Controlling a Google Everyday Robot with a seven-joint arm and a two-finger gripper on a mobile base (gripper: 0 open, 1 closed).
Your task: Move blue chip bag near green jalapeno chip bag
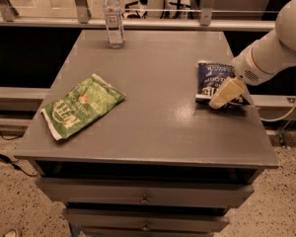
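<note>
- Gripper [226, 94] is sitting at the table's [153, 132] 3 o'clock side, near the right edge, pointing down and toward 7 o'clock.
- Its cream tip is lying over the lower right corner of the blue chip bag [212, 77]; it's looking like contact, though I cannot confirm a grip.
- Jaw state: cannot tell from this view whether they are apart or together.
- White arm [274, 51] is coming in from 2 o'clock, off the right side of the table.
- Blue chip bag is lying flat on the tabletop at 3 o'clock from the table centre, white lettering facing up, just inside the right edge.
- Green jalapeno chip bag [81, 105] is lying flat at roughly 8 o'clock from the centre, near the left edge, with its long axis running 2 to 8 o'clock.
- The two bags are sitting well apart, with bare grey tabletop between them.
- Water bottle [113, 18] is standing upright at 11 o'clock, near the far edge, well apart from both bags.
- Drawers [145, 199] are showing below the tabletop, closed.
</note>
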